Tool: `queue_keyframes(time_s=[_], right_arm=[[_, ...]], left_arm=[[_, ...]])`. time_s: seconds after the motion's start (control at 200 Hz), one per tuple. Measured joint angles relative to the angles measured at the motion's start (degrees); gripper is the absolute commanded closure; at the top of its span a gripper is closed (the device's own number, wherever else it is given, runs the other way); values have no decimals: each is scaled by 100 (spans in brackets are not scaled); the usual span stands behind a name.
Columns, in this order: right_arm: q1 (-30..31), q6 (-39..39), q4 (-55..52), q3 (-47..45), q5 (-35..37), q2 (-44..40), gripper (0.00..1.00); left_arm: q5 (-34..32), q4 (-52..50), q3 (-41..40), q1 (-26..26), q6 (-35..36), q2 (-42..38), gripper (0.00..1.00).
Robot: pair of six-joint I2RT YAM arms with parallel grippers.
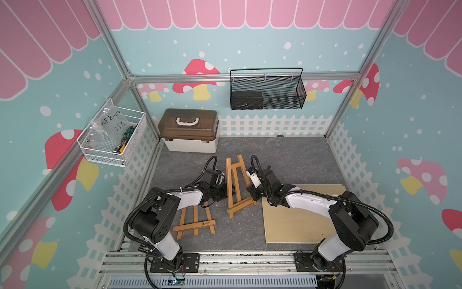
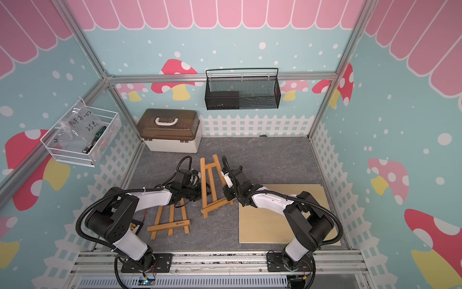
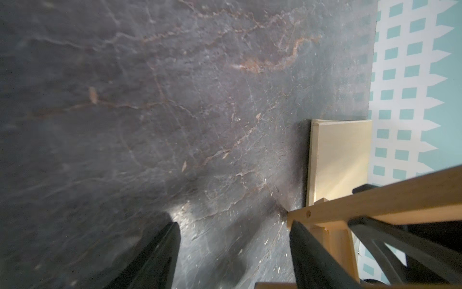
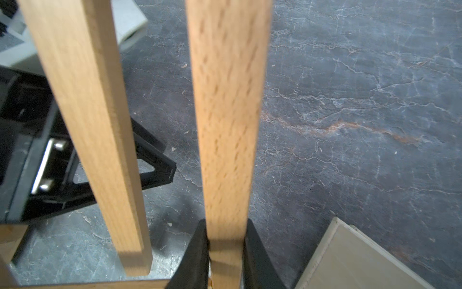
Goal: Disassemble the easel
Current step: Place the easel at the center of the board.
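Both arms reach fwd from the near rail, elbows up, forearms angling inward, wrists meeting at easel mid-table. Easel's apex points to the back wall, shelf bar at near end by corner of board. R gripper clamped tight on one easel leg, low down by the bar; leg runs straight out btwn the pads. L gripper wide apart, nothing btwn fingers but table; one finger just beside easel's other side, contact unclear. L forearm crosses over top of 2nd easel, flat nearer the rail.
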Motion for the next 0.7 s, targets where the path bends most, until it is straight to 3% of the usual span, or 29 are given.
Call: queue_keyframes(time_s=[0.275, 0.7], right_arm=[[94, 120, 7, 164, -35, 157, 90], [2, 225, -378, 160, 643, 247, 90]], left_arm=[[-223, -492, 0, 201, 131, -229, 24], [-476, -1145, -39, 518, 304, -1045, 18]])
